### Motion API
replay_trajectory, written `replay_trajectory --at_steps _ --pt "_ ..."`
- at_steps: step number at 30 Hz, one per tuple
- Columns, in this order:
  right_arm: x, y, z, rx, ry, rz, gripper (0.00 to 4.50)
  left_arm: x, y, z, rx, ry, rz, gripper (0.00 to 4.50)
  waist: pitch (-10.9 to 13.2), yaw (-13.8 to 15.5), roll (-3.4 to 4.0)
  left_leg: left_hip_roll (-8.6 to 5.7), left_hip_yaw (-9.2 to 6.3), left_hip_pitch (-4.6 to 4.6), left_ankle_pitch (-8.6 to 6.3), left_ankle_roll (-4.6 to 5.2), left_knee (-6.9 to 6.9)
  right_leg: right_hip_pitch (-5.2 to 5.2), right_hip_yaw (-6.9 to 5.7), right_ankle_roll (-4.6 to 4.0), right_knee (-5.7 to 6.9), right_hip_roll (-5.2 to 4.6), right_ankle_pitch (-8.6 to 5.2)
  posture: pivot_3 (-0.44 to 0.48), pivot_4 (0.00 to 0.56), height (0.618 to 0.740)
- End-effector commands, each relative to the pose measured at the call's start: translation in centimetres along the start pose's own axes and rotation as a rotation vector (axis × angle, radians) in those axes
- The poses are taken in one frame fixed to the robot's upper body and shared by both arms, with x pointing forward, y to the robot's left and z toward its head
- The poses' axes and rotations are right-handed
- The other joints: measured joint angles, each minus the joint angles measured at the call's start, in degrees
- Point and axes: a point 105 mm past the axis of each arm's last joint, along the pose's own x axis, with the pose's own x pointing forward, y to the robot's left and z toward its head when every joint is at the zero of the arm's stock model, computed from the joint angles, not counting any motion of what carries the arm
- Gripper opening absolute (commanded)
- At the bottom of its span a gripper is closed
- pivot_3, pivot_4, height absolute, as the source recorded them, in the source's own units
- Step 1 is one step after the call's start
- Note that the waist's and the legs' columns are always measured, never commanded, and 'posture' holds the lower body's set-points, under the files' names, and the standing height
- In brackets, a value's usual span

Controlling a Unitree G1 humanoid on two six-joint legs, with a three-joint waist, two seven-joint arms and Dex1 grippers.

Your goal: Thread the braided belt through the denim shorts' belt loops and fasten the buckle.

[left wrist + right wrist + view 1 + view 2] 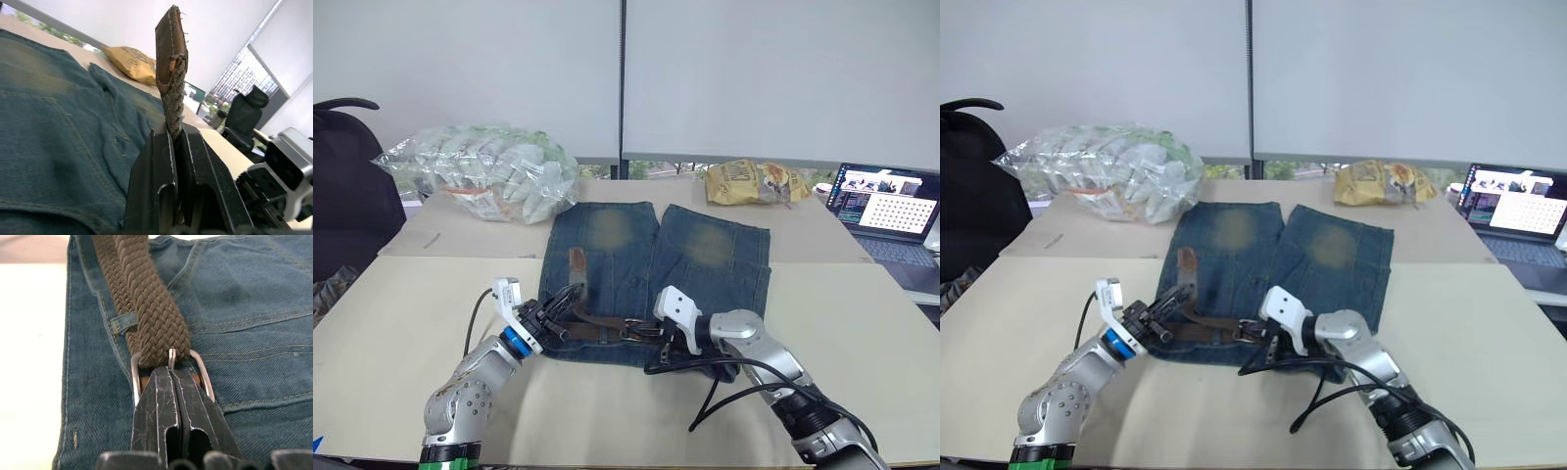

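Tabletop (862,323): both grippers clamp braided belt (151,308)

The blue denim shorts (656,279) have a faded yellowish patch on each leg and light stitching lines. The dark brown braided belt (156,313) shows a woven plait pattern; its tip (170,44) is reddish-brown leather. The square metal buckle (172,374) is silver. Both claws have black fingers (171,421). The counter (401,304) is pale beige. A crumpled snack bag (754,182) is yellow.
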Motion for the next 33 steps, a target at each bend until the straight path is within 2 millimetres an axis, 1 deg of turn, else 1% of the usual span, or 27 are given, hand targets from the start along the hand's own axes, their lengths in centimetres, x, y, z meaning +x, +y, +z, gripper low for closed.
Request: replay_trajectory --at_steps 1,4,8,12,18,22,28,31,33 --pt "0.2 0.8 -2.6 0.047 0.114 0.029 0.01 0.2 0.3 2.4 0.058 -0.099 0.043 0.0 -0.01 0.0 -0.01 0.0 0.0 0.01 0.0 0.0 0.0 0.01 0.0 0.0 0.0 0.0 0.0 0.0 0.15 0.74" --pt "0.3 0.5 -3.2 0.049 0.144 0.013 0.01 0.2 1.5 3.0 0.086 -0.133 0.13 0.0 -0.05 0.0 -0.08 0.0 0.0 0.04 0.0 0.0 0.0 0.04 0.0 0.0 0.0 0.0 0.0 0.0 0.15 0.74" --pt "0.4 0.6 -3.4 0.051 0.153 0.012 0.01 0.2 3.2 3.9 0.089 -0.175 0.222 0.0 -0.06 -0.1 -0.1 0.0 0.0 0.16 0.0 0.0 0.0 0.17 0.0 0.0 0.0 0.01 0.0 0.0 0.15 0.74" --pt "0.8 1.0 -3.3 0.045 0.155 0.028 0.01 0.5 3.2 4.4 0.09 -0.183 0.212 0.0 -0.06 -0.2 -0.1 0.01 -0.01 0.39 -0.01 -0.01 -0.01 0.44 0.0 0.14 -0.06 0.02 -0.09 0.0 0.15 0.74" --pt "1.4 1.1 -2.4 0.044 0.144 0.027 0.01 0.4 3.2 4.0 0.083 -0.169 0.194 0.0 -0.06 -0.52 -0.1 0.02 0.01 0.87 -0.02 -0.02 -0.21 0.81 0.01 0.37 -0.13 0.02 -0.27 0.0 0.15 0.74" --pt "1.6 0.9 -2.5 0.045 0.157 0.016 0.01 0.5 2.7 3.7 0.088 -0.156 0.178 0.0 -0.07 -0.99 -0.11 0.02 0.0 0.9 -0.02 -0.03 -0.26 0.82 0.01 0.36 -0.13 0.03 -0.28 0.0 0.15 0.74" --pt "1.8 1.5 -3.2 0.069 0.208 0.041 0.01 1.0 1.8 3.9 0.092 -0.159 0.156 0.0 -0.07 -1.34 -0.11 0.02 -0.01 0.9 -0.02 -0.03 -0.27 0.83 0.01 0.36 -0.13 0.02 -0.28 0.0 0.15 0.74" --pt "1.9 1.8 -3.9 0.075 0.255 0.051 0.01 2.3 0.5 4.1 0.104 -0.159 0.104 0.0 -0.07 -1.35 -0.12 0.02 -0.01 0.91 -0.02 -0.03 -0.27 0.84 0.0 0.37 -0.13 0.02 -0.29 0.0 0.15 0.74" --pt "2.1 1.9 -4.4 0.094 0.285 0.05 0.01 4.5 -1.1 4.2 0.107 -0.164 0.022 0.0 -0.08 -1.34 -0.13 0.02 -0.01 0.94 -0.02 -0.03 -0.27 0.87 0.0 0.37 -0.13 0.02 -0.29 0.0 0.15 0.74"
